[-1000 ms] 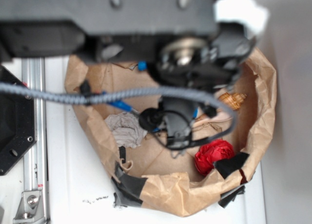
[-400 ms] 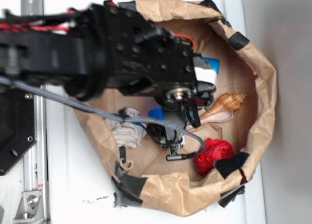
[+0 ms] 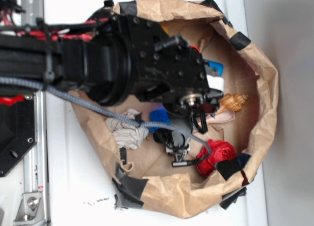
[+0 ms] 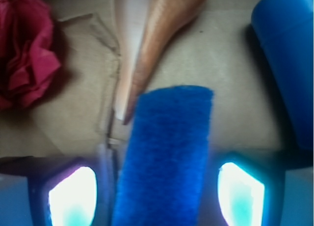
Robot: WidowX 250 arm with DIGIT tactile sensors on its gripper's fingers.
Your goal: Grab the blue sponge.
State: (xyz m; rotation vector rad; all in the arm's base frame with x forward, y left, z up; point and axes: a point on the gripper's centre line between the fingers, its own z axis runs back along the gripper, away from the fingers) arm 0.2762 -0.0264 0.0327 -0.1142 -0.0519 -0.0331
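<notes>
The blue sponge (image 4: 167, 157), a rough bright-blue block, lies on the brown paper floor of the bag. In the wrist view it runs lengthwise up the gap between my fingers. My gripper (image 4: 157, 196) is open: the left pad (image 4: 73, 196) and the right pad (image 4: 240, 194) stand on either side of the sponge, each with a gap to it. In the exterior view only a corner of the sponge (image 3: 159, 115) shows under the black arm (image 3: 147, 64).
A glossy blue bottle (image 4: 289, 64) (image 3: 214, 69) lies right of the sponge. A tan seashell (image 4: 157, 34) (image 3: 231, 103) lies just ahead, a red cloth (image 4: 24, 54) (image 3: 216, 155) to the left, and a grey rag (image 3: 126, 128) nearby. The paper bag wall (image 3: 262, 88) rings everything.
The arm has come down into the bag and shifted slightly toward the shell. The sponge has not moved.
</notes>
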